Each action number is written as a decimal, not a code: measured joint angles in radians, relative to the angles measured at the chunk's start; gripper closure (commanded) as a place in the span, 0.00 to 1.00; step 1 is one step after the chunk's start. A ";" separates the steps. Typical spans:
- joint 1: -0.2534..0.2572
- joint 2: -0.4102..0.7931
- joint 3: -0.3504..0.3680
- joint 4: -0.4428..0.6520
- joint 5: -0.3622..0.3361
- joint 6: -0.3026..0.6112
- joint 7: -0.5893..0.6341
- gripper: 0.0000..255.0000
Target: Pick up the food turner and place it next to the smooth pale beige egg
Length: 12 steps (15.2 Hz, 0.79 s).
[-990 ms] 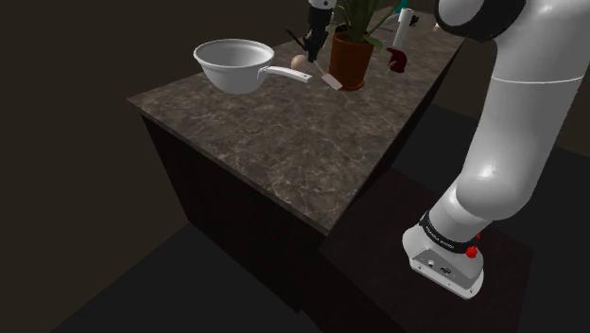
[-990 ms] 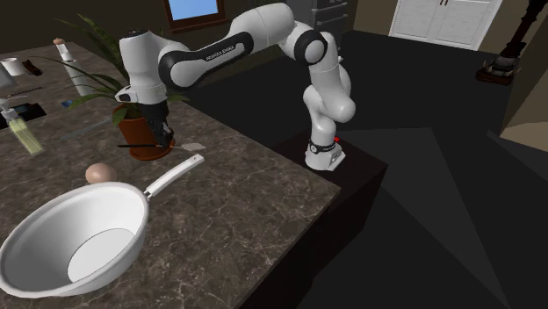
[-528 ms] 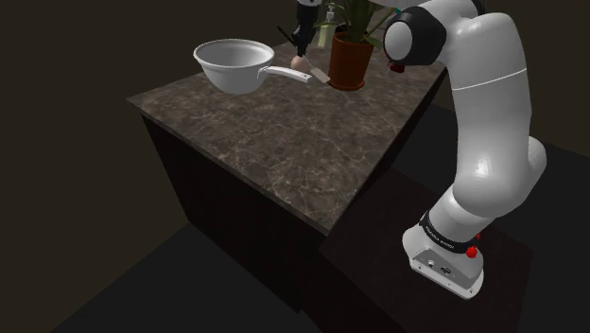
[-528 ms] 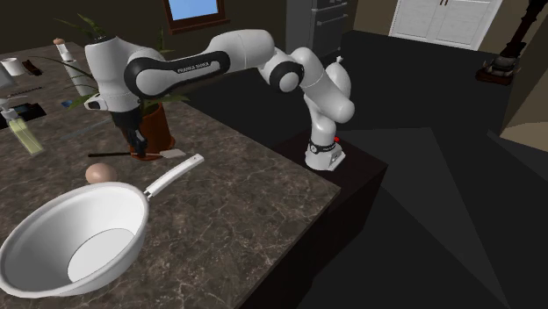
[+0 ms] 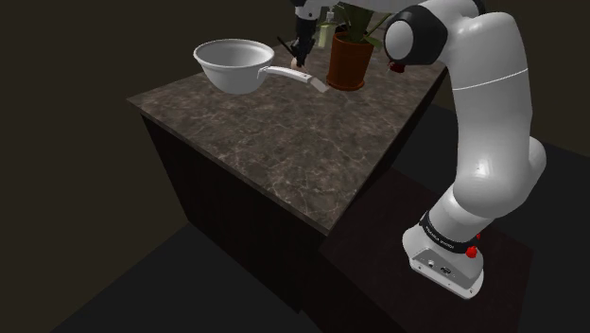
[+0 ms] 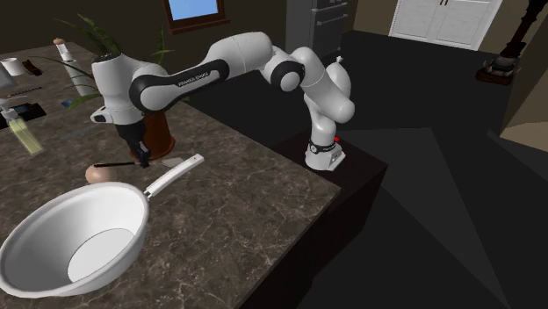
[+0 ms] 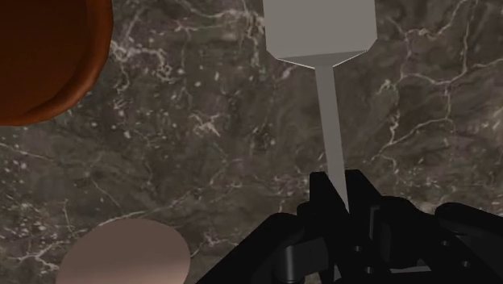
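The food turner (image 7: 320, 32) has a flat grey blade, a thin grey shaft and a black handle (image 6: 112, 163). My gripper (image 7: 339, 192) is shut on its shaft, and the blade points away from the hand over the dark marble counter (image 6: 237, 202). The pale beige egg (image 6: 98, 173) lies on the counter just beside the gripper (image 6: 142, 160), under the turner's black handle. In the wrist view the egg (image 7: 125, 254) shows close to the fingers. From the shoulder camera the gripper (image 5: 301, 55) hangs at the counter's far end, with the turner's blade (image 5: 321, 86) low over the stone.
A large white pan (image 6: 75, 237) sits near the egg, its handle (image 6: 176, 174) reaching toward the gripper. A terracotta plant pot (image 6: 158, 132) stands right behind the hand. Bottles and small items (image 6: 22, 127) line the far side. The counter's edge drops off toward my stand (image 5: 444, 260).
My gripper has carried the turner away from the plant pot toward the egg and pan handle, and lower toward the counter. The egg and pan have stayed put.
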 measured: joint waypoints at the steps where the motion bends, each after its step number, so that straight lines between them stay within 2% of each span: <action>1: 0.004 -0.006 0.000 -0.024 -0.001 0.017 0.000 1.00; 12: 0.010 0.014 0.004 -0.139 0.007 0.152 -0.011 1.00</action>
